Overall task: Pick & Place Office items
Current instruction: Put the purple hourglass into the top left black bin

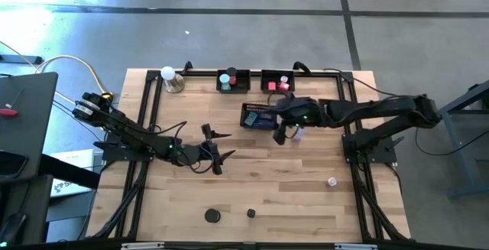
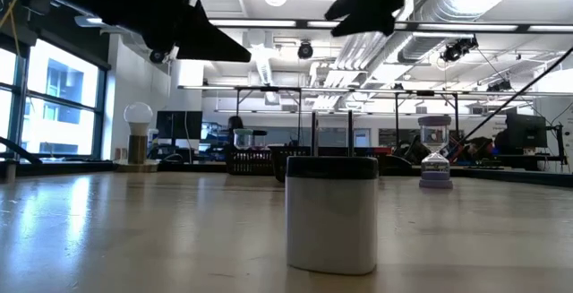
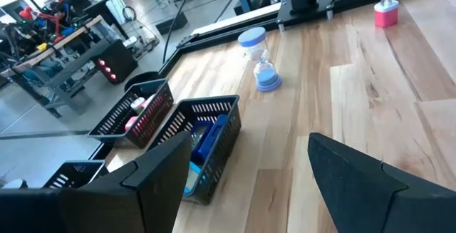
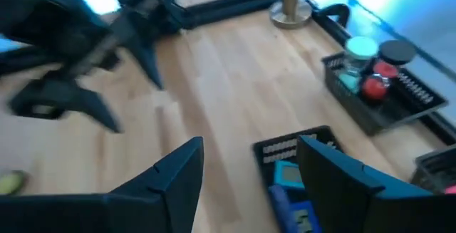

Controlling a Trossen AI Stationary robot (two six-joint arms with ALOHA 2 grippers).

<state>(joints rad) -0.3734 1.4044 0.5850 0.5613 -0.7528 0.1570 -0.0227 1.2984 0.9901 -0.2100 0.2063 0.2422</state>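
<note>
Three mesh trays point(image 1: 234, 80), one black disc point(image 1: 212, 215)

Pale wood table point(image 1: 306, 196) w/ visible grain, black mesh trays point(image 3: 214, 112), matt dark tools point(image 3: 242, 183)

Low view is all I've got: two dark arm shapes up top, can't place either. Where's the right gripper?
Observer: The right gripper is at the right end of the mesh tray that holds the blue blocks, mid-table.
Operator: Holding anything?
Observer: No. In its wrist view the fingers stand apart with nothing between them.
Operator: And the left?
Observer: The left gripper is open and empty, over bare wood left of centre, apart from all the trays.
</note>
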